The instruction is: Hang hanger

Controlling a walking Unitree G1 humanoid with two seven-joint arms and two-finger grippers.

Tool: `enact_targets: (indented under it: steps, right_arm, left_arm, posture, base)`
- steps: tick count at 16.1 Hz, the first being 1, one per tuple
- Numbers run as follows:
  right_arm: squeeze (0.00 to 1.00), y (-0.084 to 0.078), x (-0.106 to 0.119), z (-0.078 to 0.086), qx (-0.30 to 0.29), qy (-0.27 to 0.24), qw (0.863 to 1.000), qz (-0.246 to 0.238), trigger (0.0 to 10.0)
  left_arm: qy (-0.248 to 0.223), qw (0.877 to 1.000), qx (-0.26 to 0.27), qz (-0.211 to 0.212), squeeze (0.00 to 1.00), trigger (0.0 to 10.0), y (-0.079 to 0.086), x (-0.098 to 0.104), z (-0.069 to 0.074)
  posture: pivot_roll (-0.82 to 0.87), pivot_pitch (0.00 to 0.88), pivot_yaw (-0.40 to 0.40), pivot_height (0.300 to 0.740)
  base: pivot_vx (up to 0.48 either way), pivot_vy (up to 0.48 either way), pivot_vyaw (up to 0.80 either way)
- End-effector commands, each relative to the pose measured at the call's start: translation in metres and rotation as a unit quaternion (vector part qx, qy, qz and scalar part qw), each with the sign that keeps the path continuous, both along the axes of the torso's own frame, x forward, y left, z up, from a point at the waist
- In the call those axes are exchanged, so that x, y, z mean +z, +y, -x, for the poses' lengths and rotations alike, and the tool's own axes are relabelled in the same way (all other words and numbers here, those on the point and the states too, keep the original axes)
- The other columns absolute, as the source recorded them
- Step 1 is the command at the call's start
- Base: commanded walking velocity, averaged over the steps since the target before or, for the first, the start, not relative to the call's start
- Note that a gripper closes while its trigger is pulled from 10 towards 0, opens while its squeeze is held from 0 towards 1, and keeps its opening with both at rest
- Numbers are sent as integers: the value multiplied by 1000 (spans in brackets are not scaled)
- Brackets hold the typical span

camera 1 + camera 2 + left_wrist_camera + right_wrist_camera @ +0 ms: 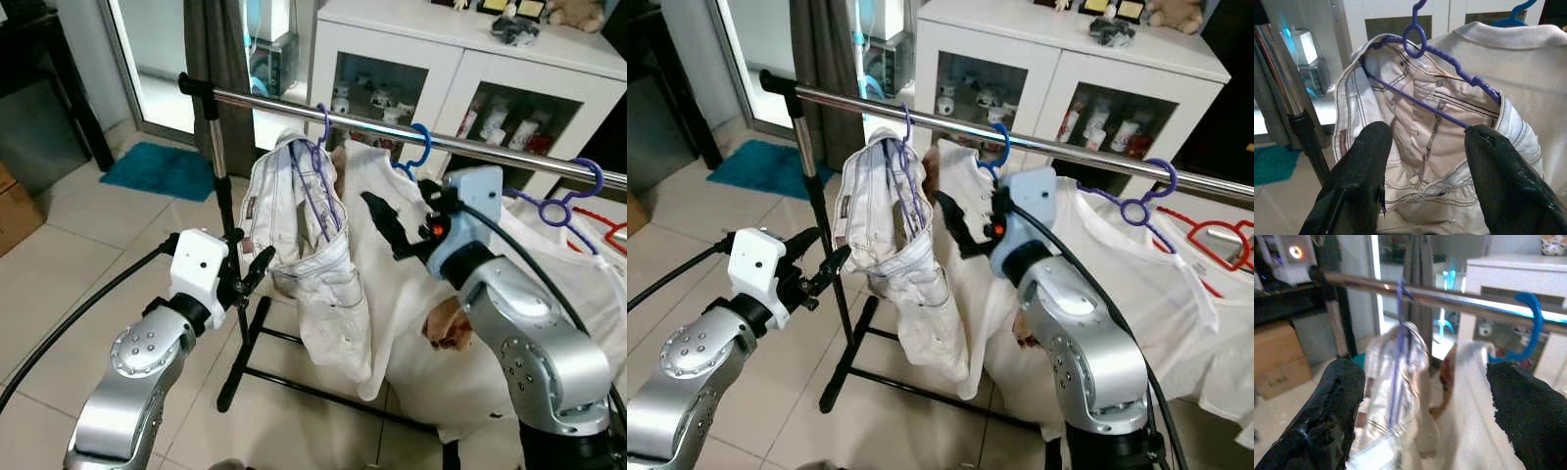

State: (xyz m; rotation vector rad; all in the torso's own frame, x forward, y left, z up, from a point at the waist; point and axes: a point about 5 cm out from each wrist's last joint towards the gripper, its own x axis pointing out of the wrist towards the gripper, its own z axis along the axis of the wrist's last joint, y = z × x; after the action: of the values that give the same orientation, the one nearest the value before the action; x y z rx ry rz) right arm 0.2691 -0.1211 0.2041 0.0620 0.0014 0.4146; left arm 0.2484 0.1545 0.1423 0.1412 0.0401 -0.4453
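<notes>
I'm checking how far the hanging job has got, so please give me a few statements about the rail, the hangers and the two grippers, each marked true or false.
1. The purple hanger carrying the white jeans is hooked over the metal rail. True.
2. The left gripper is clamped on the jeans. False: its fingers are spread, with the jeans ahead of them and nothing between them.
3. A blue hanger holding a white shirt hangs on the rail next to the jeans. True.
4. The right gripper holds a hanger. False: its fingers are apart and empty, below the rail.
5. The rail stands on carpet. False: it stands on a tiled floor.
</notes>
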Motion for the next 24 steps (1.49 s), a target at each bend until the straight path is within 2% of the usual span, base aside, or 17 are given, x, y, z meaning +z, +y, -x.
enact_targets:
  steps: [1,3,5,7,8,10,13,14,16,20,22,24]
  right_arm:
    - [0,-1,7,1,-2,-7,1000,-1,10000]
    - [0,-6,2,1,-23,7,1000,-4,10000]
    - [0,-6,-7,2,-18,25,999,-16,10000]
    - [0,4,-29,8,8,33,999,-4,10000]
    - [0,6,-34,9,-2,44,999,-20,10000]
    - [0,11,-30,8,-3,44,998,-51,10000]
    - [0,18,-27,6,20,17,999,-23,10000]
    - [0,20,-25,5,15,17,999,-46,10000]
    - [0,20,-24,3,5,14,999,-49,10000]
    - [0,13,-27,-1,-23,21,999,-38,10000]
    - [0,9,-28,0,2,31,999,-17,10000]
    - [0,2,-29,-2,-23,39,999,-5,10000]
  left_arm:
    - [-10,1000,-7,1,0,10000,-3,4,2]
    - [-15,1000,-13,-2,0,10000,-5,5,3]
    - [-16,1000,-11,0,0,10000,-5,6,3]
    - [-21,1000,-10,3,0,10000,-5,7,1]
    - [-22,1000,-10,2,0,10000,-5,8,1]
    - [-17,1000,-2,6,0,10000,-3,7,0]
    - [-17,1000,5,14,0,10000,2,9,-3]
    - [-15,1000,4,11,0,10000,3,9,-4]
    - [-14,1000,3,7,0,10000,3,9,-4]
    - [-12,1000,0,6,0,10000,5,9,-3]
    - [-7,1000,-28,5,0,10000,0,7,0]
    - [12,998,-62,-2,0,10000,-3,3,5]
  posture:
    - [-9,8,-71,740]
    - [-9,7,-74,740]
    - [-13,11,-71,740]
    - [-9,15,-72,740]
    - [-7,17,-73,740]
    - [-8,15,-71,740]
    - [-4,14,-65,740]
    - [-3,15,-64,740]
    - [0,15,-63,740]
    - [0,20,-65,740]
    - [-4,25,-66,740]
    - [-5,27,-67,740]
  base:
    - [0,0,0]
    - [0,0,0]
    - [0,0,0]
    - [0,0,0]
    - [0,0,538]
    - [0,0,800]
    - [190,0,800]
    - [315,0,0]
    - [319,0,0]
    - [331,0,600]
    - [0,0,0]
    - [0,0,0]
